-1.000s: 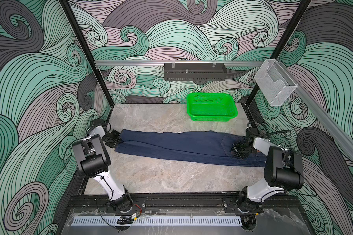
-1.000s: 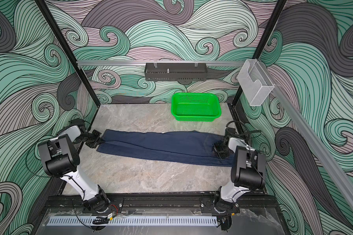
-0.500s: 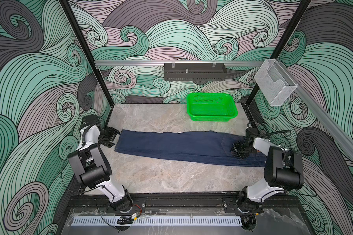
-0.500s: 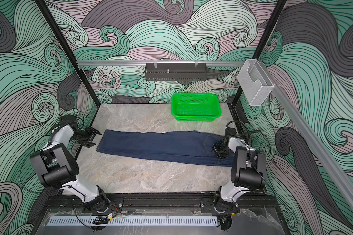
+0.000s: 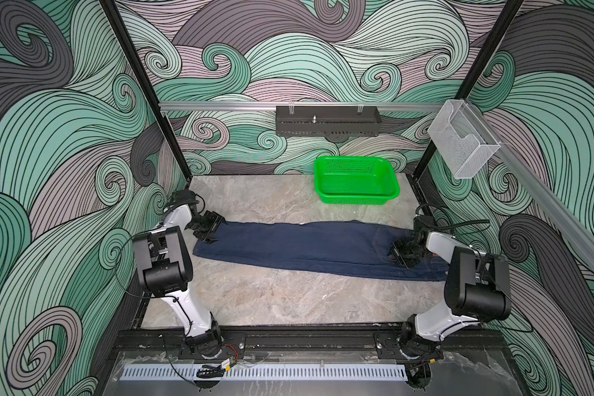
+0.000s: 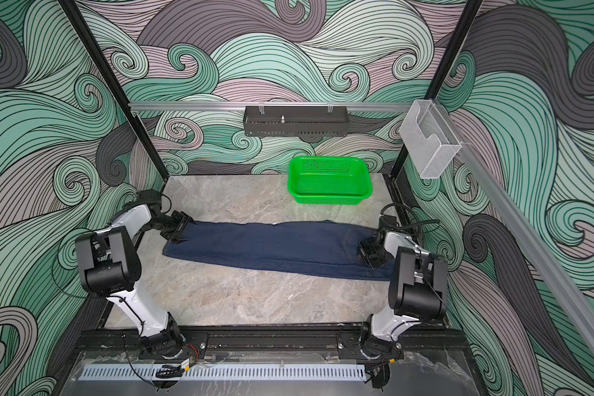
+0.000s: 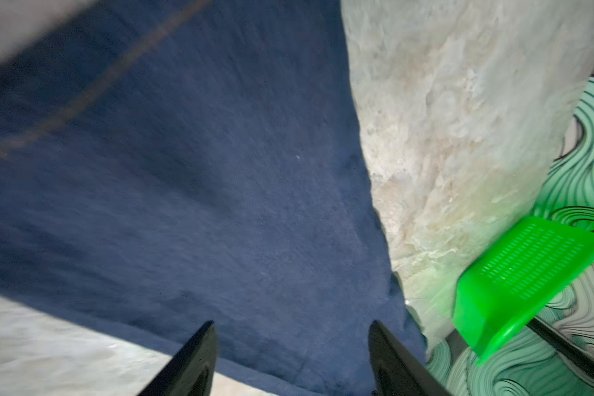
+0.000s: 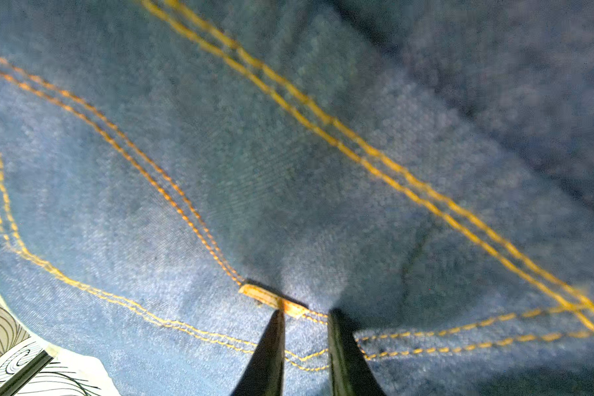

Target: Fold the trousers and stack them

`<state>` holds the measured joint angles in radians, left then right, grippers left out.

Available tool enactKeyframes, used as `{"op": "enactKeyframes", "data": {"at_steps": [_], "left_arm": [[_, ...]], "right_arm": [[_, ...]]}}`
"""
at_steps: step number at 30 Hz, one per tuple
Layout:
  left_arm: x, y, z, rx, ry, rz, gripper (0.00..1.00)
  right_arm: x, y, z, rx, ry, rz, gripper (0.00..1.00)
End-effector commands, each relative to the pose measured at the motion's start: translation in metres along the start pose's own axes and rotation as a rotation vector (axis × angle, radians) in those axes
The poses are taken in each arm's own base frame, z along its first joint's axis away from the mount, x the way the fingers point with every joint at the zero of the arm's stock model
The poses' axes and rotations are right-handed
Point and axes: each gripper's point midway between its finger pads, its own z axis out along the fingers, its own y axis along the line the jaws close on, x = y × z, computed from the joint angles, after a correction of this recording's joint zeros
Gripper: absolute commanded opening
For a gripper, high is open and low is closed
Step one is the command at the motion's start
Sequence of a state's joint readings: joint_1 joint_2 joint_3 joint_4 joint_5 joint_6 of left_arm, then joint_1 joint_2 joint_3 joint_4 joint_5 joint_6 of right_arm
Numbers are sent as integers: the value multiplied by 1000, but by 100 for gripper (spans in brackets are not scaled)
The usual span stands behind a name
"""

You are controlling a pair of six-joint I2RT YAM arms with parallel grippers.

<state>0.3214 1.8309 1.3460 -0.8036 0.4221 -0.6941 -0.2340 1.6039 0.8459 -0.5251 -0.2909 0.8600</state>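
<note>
**Operator:** Where do the trousers lie?

**Spotter:** Your trousers (image 5: 306,247) are stretched out flat in a long narrow strip across the marble surface (image 5: 271,298). The hem end is toward your left arm and the waist end toward your right. The green basket (image 5: 357,187) sits behind them, near but not touching.

**Operator:** What about my left side?

**Spotter:** Your left gripper (image 5: 213,229) is at the hem end with its jaws spread wide. In the left wrist view you see both tips over flat dark denim, with nothing pinched between them. The tips are held clear of the cloth.

**Operator:** And the right?

**Spotter:** Your right gripper (image 5: 401,255) is down on the waist end, at the edge of the back pocket (image 5: 383,240). In the right wrist view its jaws stand narrow, with a small ridge of denim bunched up between them. They sit just beside an orange bar tack (image 8: 271,298), where the double lines of stitching meet.
</note>
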Motion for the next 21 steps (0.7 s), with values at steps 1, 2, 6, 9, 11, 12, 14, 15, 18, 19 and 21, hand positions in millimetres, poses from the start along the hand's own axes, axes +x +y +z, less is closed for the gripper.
{"op": "enactKeyframes", "data": {"at_steps": [1,2,6,9,11,12,14,15,18,19,21], "left_arm": [[-24,15,-23,-127,-9,123,75],[-30,17,-27,-156,-2,153,75],[-49,25,-32,-261,38,272,74],[-57,30,-24,-304,70,326,73],[-60,31,-18,-307,79,379,71],[-63,33,-16,-315,71,413,71],[-67,35,-13,-321,51,481,71],[-70,36,-12,-328,37,509,73],[-75,42,-8,-360,36,528,77],[-76,42,-6,-358,39,534,80],[-79,44,-1,-363,44,548,88]], "right_arm": [[5,-9,-3,30,1,-7,24],[5,-9,-3,29,-1,-9,24],[5,-8,-1,26,4,-12,24],[4,-7,-1,23,3,-17,25],[4,-6,-1,21,2,-22,24],[4,-6,-1,22,4,-25,24],[4,-7,0,25,7,-30,25],[4,-7,0,24,6,-31,24],[5,-7,1,21,12,-31,24],[6,-8,1,22,15,-32,24],[7,-8,1,25,18,-37,24]]}}
